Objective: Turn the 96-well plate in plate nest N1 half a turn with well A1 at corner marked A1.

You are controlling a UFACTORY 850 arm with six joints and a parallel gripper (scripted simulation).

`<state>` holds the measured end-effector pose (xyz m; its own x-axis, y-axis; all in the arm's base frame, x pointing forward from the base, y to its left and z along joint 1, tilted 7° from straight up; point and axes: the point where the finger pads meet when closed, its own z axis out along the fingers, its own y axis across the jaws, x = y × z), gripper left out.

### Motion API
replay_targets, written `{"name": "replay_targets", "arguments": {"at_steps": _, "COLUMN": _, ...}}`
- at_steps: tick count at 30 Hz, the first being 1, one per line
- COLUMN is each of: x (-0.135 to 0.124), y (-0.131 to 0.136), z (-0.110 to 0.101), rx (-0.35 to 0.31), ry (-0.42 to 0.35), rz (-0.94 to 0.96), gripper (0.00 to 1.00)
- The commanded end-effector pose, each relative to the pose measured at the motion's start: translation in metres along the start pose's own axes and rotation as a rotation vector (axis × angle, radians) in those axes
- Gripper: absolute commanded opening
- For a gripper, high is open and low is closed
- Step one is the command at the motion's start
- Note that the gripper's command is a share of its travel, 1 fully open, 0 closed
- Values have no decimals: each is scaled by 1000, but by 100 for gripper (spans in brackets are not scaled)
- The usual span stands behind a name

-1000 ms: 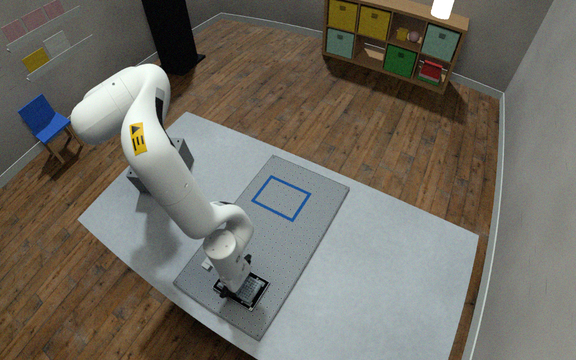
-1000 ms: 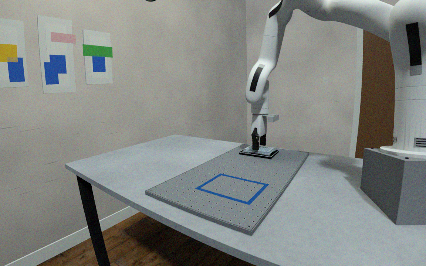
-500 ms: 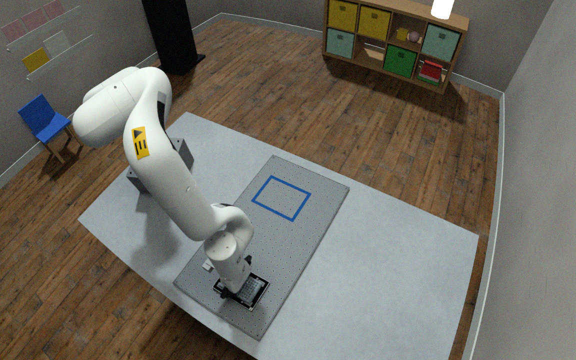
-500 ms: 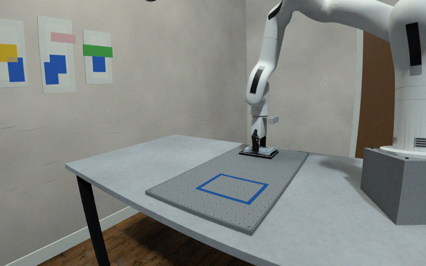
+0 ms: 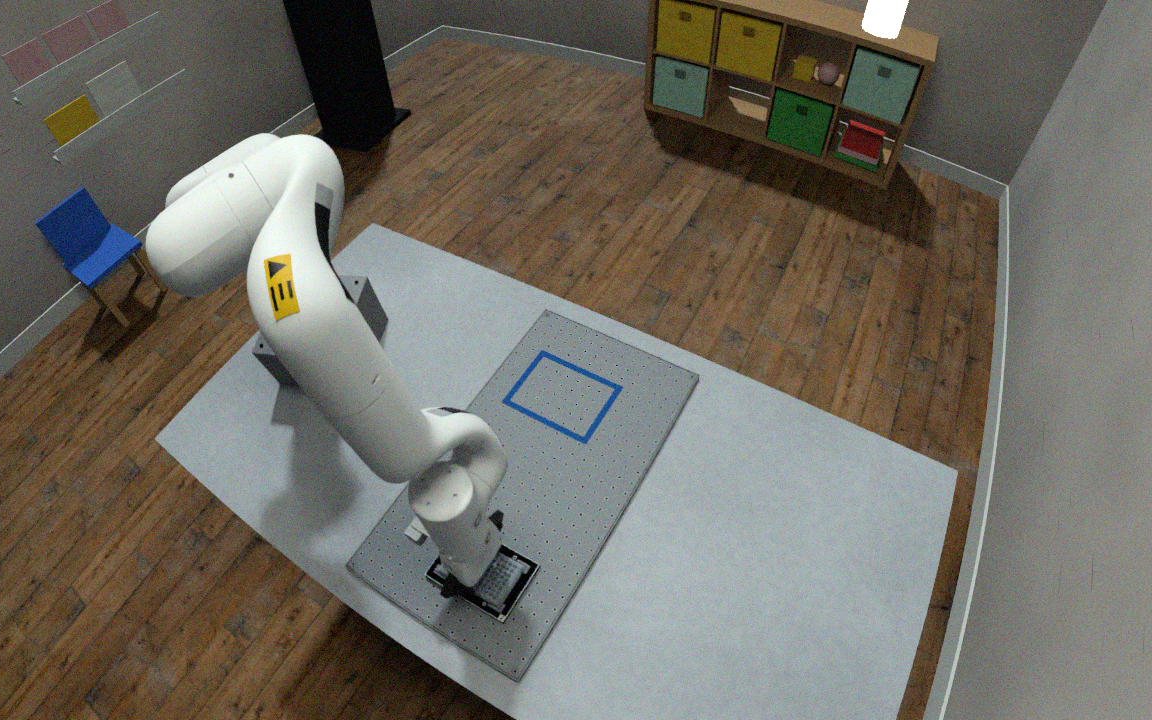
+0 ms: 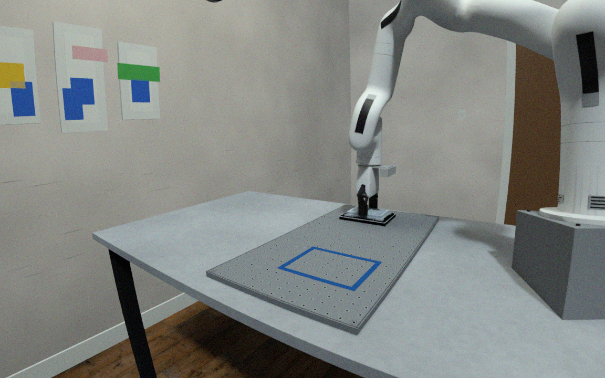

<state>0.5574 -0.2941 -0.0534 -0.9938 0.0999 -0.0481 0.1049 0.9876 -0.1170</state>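
Observation:
The 96-well plate (image 5: 501, 577) is pale and translucent. It lies flat in the black plate nest N1 (image 5: 483, 586) at the near end of the grey perforated board; it also shows in the exterior view (image 6: 369, 214). My gripper (image 6: 365, 207) points straight down over the plate. Its black fingers are open and reach down to plate level, one on each side of the plate, about the middle of its long sides. In the top view the wrist hides most of the gripper (image 5: 464, 582). The plate's cut-off corner and the A1 mark are too small to tell.
A blue tape rectangle (image 5: 562, 394) marks the far half of the perforated board (image 5: 526, 488). The arm's grey base block (image 6: 577, 263) stands on the table beside the board. The table's edge runs close to the nest.

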Motion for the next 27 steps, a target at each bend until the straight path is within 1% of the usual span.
{"name": "replay_targets", "arguments": {"at_steps": 1, "x": -1, "y": 0, "z": -1, "rx": 1, "ry": -2, "rz": 0, "gripper": 100}}
{"name": "replay_targets", "arguments": {"at_steps": 2, "x": -1, "y": 0, "z": -1, "rx": 1, "ry": -2, "rz": 0, "gripper": 0}}
{"name": "replay_targets", "arguments": {"at_steps": 27, "x": -1, "y": 0, "z": -1, "rx": 1, "ry": -2, "rz": 0, "gripper": 0}}
